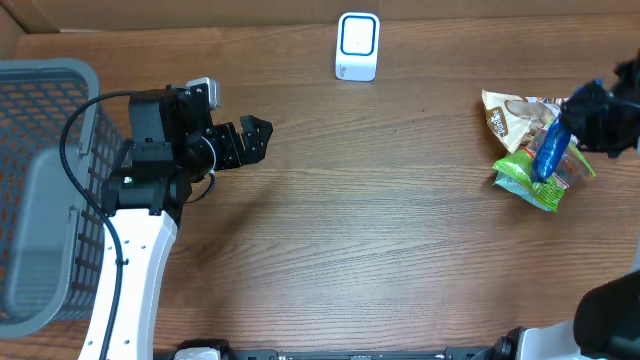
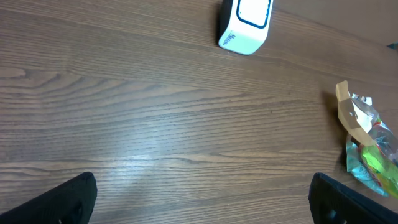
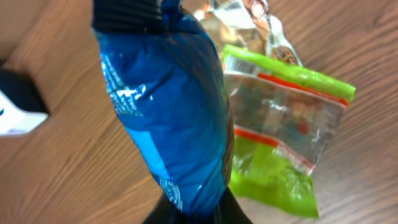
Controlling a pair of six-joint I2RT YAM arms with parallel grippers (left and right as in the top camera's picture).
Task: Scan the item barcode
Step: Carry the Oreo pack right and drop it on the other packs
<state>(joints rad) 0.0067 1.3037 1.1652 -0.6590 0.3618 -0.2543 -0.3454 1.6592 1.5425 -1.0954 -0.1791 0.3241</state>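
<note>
Jaws of right gripper (image 1: 568,122) clamped on blue packet (image 3: 168,106), far right of overhead frame, over green bag (image 1: 530,180). Left gripper (image 1: 260,138) jaws wide apart, centre-left. Scanner (image 1: 357,45) top centre.

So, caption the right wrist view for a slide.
Right gripper shut on blue packet, over green snack bag on wooden table.
</note>
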